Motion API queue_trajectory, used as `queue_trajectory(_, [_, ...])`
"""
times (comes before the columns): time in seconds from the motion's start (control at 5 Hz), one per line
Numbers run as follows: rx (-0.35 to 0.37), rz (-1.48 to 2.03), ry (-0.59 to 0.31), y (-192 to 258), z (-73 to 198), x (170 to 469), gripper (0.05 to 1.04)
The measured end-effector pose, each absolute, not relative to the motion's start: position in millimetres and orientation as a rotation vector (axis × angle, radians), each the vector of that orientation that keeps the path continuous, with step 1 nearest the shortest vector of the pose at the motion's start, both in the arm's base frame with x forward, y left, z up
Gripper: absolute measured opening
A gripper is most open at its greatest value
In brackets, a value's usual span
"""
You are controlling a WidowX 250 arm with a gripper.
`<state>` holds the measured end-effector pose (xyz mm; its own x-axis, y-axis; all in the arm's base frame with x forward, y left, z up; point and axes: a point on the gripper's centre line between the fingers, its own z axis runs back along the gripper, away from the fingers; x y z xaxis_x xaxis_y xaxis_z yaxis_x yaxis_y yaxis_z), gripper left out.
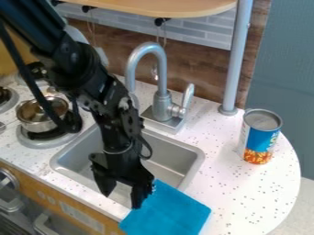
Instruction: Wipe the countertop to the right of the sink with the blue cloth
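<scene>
Jaws wide, the gripper (121,201) hangs by sink (170,158) and cloth (169,212). A pot (40,125) sits on a burner (42,143), a can (260,137) on the tabletop (242,195).

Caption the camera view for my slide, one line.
Open gripper over the sink, a blue cloth at one fingertip, a can upright on the counter at right.

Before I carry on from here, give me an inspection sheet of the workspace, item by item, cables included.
Surface: white speckled counter with inset metal sink.
Job's things: blue cloth at the sink's near-right corner.
Clutter: can upright at right; metal pot on a burner, left.
Gripper: open, low over the sink's near side, one finger by the cloth; contact uncertain.
Cables: black cable beside the arm, crossing the view of the pot.
Surroundings: faucet behind the sink; wooden shelf above.
</scene>
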<state>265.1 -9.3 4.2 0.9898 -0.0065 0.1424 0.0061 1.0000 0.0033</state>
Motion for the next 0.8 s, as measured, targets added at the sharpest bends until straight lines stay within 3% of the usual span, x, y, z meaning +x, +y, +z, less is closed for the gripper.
queue_trajectory(0.8, [0.008, -0.105, -0.134, -69.7, -24.2, 294.7, 1.001])
